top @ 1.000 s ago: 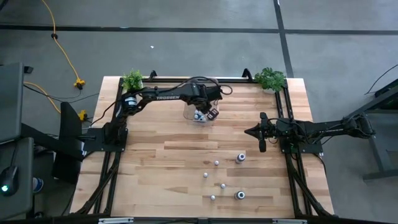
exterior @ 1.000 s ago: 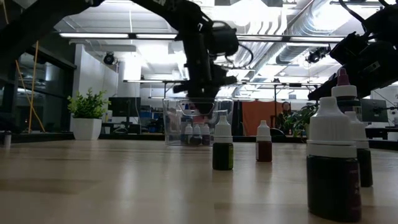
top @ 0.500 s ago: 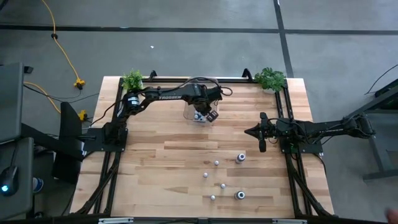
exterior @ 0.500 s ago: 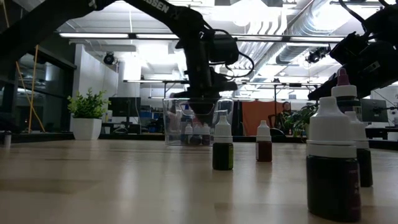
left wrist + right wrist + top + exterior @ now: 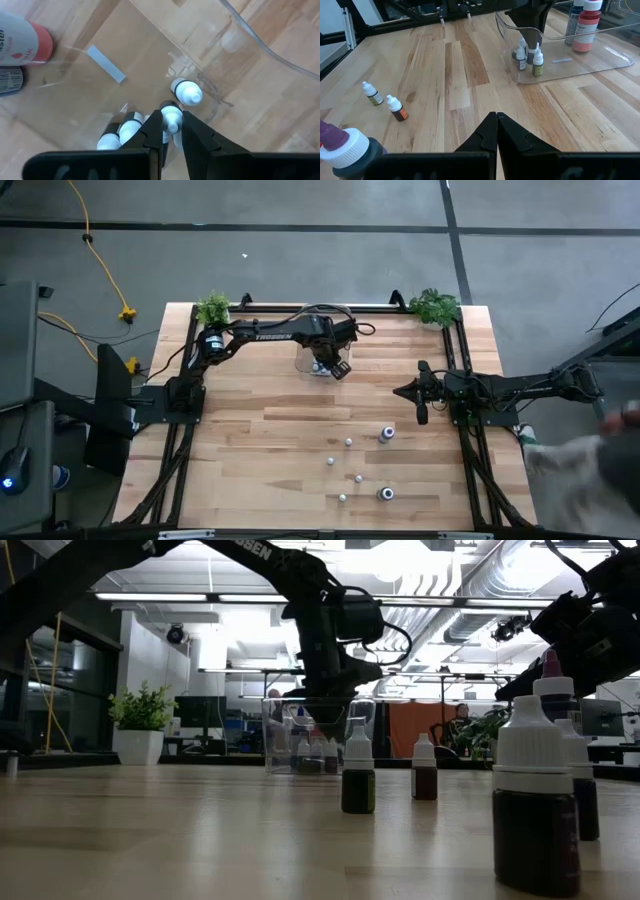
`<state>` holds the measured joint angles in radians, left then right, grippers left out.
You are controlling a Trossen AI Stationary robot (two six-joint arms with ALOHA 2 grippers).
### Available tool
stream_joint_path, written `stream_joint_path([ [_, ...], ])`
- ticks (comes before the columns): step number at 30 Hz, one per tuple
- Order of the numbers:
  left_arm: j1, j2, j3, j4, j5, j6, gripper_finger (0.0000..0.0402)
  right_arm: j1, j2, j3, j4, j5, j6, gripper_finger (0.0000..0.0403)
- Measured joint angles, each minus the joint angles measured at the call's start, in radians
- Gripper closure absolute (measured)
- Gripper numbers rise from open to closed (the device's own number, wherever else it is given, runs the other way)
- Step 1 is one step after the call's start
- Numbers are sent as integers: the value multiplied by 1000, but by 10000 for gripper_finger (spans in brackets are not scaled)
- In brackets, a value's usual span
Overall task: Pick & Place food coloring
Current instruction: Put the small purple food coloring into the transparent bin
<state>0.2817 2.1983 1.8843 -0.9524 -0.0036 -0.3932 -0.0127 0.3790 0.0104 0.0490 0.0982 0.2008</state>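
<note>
A clear plastic bin [image 5: 312, 361] stands at the table's far middle with several tiny white-capped food coloring bottles [image 5: 520, 56] upright inside. My left gripper [image 5: 170, 131] reaches down into the bin [image 5: 300, 736], shut on one tiny bottle [image 5: 170, 116]; another bottle [image 5: 186, 92] stands just beyond it. Several more bottles [image 5: 348, 442] stand loose on the near right of the table. My right gripper [image 5: 496, 118] rests shut at the right side [image 5: 421, 406], touching nothing. My left gripper pinches the tiny bottle by its white cap [image 5: 171, 112] between its two fingertips [image 5: 156, 125]. The fingers come from above, pointing steeply down into the bin. The bottle's body is hidden beneath the cap and fingers, so I cannot tell whether it stands on the bin's floor.
Two larger bottles, one red [image 5: 582, 22] and one dark [image 5: 10, 80], stand at the bin's end. Potted plants [image 5: 213, 308] [image 5: 434, 306] mark the far corners. Big dark bottles [image 5: 535, 802] stand close to the low camera. A person [image 5: 585, 465] shows beside the table's near right corner.
My left gripper has turned a little at the wrist over the bin and stays shut on the bottle. A person has come into the high view at the near right.
</note>
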Motion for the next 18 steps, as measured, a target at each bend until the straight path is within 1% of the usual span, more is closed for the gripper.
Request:
stream_joint_path([
  [6,0,0,0,0,1,1,362,0,0,0,0,0,0,402],
  [10,0,0,0,0,44,25,360,0,0,0,0,0,0,402],
  [13,0,0,0,0,72,40,347,0,0,0,0,0,0,402],
  [18,-1,0,0,0,73,46,319,0,0,0,0,0,0,402],
])
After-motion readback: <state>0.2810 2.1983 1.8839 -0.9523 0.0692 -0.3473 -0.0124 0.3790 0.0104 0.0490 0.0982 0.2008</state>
